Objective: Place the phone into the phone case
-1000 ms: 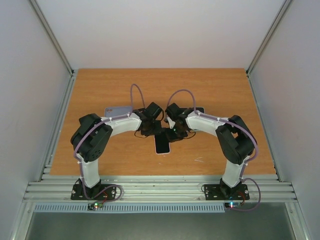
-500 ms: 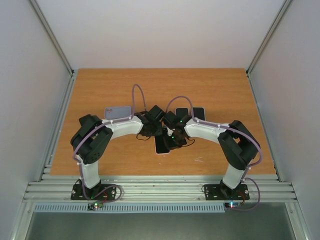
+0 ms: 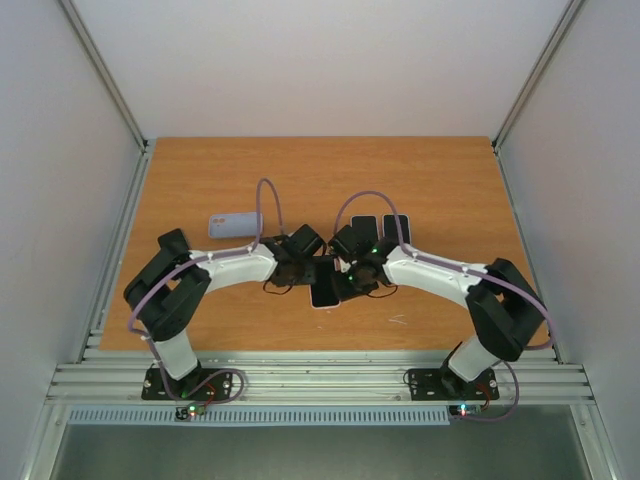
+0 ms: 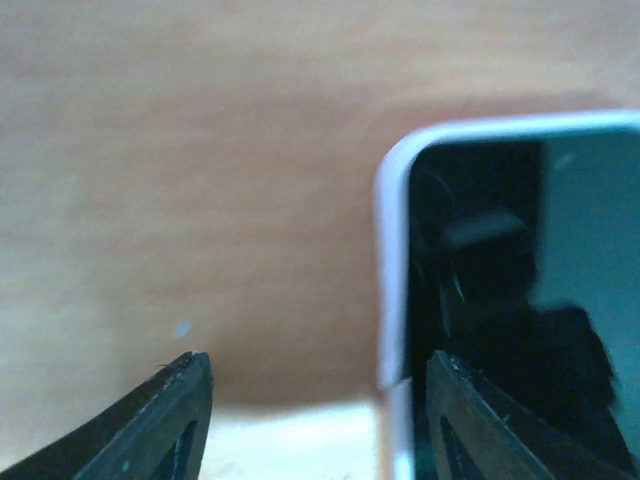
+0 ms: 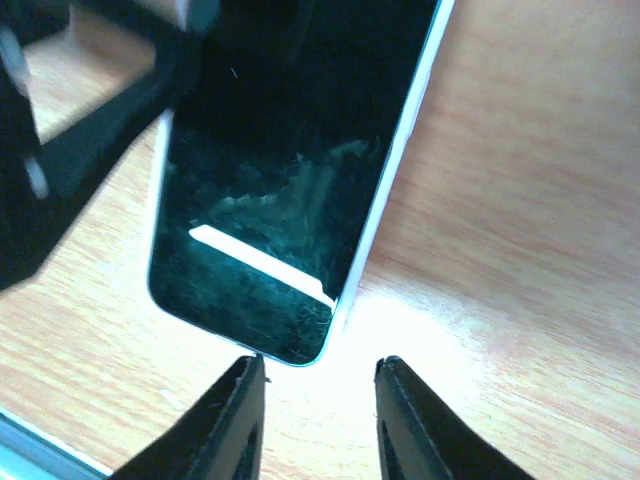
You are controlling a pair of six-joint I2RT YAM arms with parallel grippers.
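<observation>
A phone with a black screen and a pale rim (image 3: 322, 296) lies flat on the wooden table between my two grippers. In the left wrist view its top left corner (image 4: 520, 300) fills the right side. My left gripper (image 4: 315, 400) is open; the phone's left edge lies between its fingers, the right one over the screen. In the right wrist view the phone's screen (image 5: 290, 170) is just ahead of my right gripper (image 5: 318, 375), which is open and empty at the phone's rounded corner. In the top view the left gripper (image 3: 314, 270) and right gripper (image 3: 346, 280) meet over the phone's far end.
A pale grey-blue phone case (image 3: 232, 224) lies flat behind the left arm. Two dark flat phone-shaped items (image 3: 363, 225) (image 3: 397, 225) lie side by side behind the right arm. Metal rails (image 3: 300, 375) run along the table's near edge.
Both arms have risen a little and closed in on the phone's far end. The right gripper moved slightly nearer, uncovering more of the two dark items. The grey-blue case now shows fully.
</observation>
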